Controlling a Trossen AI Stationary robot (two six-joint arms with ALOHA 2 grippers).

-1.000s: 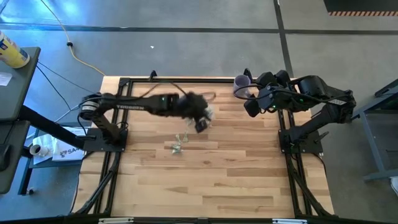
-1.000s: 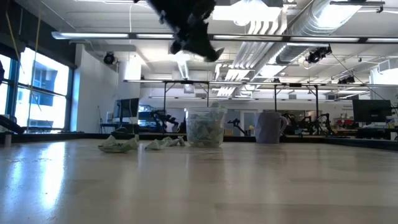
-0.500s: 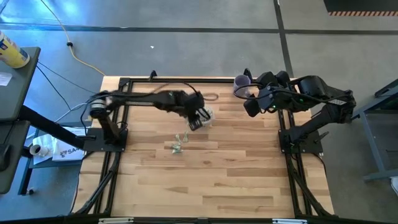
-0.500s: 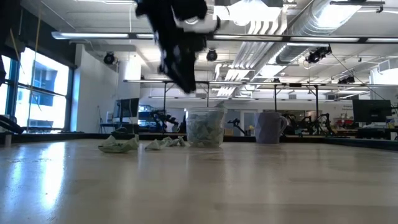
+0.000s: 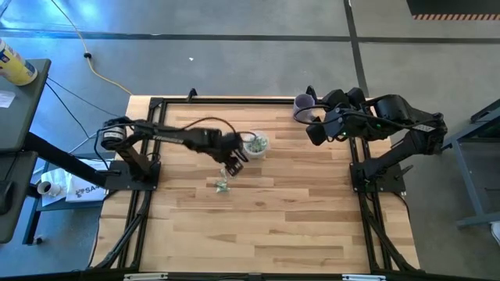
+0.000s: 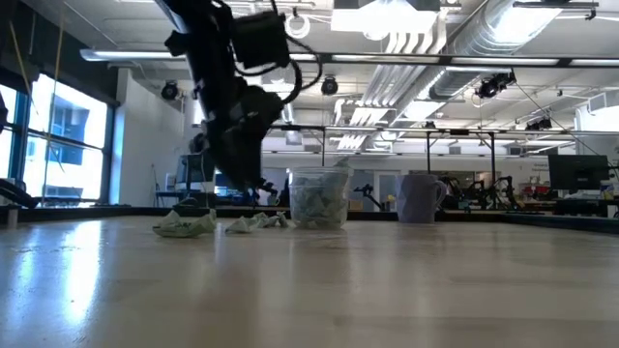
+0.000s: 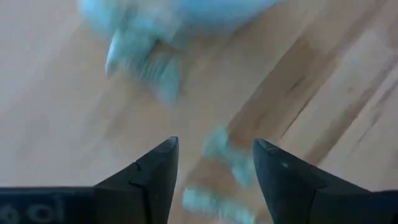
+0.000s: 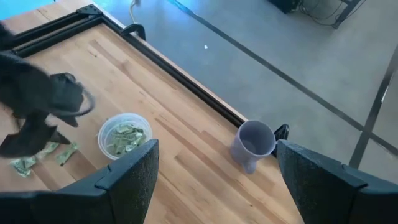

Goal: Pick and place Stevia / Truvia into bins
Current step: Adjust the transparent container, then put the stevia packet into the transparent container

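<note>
Your left gripper (image 5: pixel 233 164) hangs low over the counter (image 5: pixel 266 226), between the clear cup (image 5: pixel 255 144) and the loose packets (image 5: pixel 223 183) lying on the wood. Its jaws are released and hold nothing: in the left wrist view the two dark fingers (image 7: pixel 155 174) stand apart with bare wood and a few blurred pale green packets (image 7: pixel 217 180) showing in the gap. In the low view this gripper (image 6: pixel 237 159) comes down from above just beside the cup (image 6: pixel 318 198), over the small heaps of packets (image 6: pixel 186 224) on the counter. The cup stands upright near the counter's far edge and already holds a good many packets; the right wrist view looks into the cup (image 8: pixel 124 137) and shows green and white paper inside, with three or so more packets (image 8: pixel 43 155) on the wood just beside it. Your right gripper (image 5: pixel 316 129) waits at the far right of the counter, above the purple cup (image 5: pixel 303 104), jaws spread wide and empty. The purple cup (image 8: pixel 252 144) stands well apart from the clear one.
</note>
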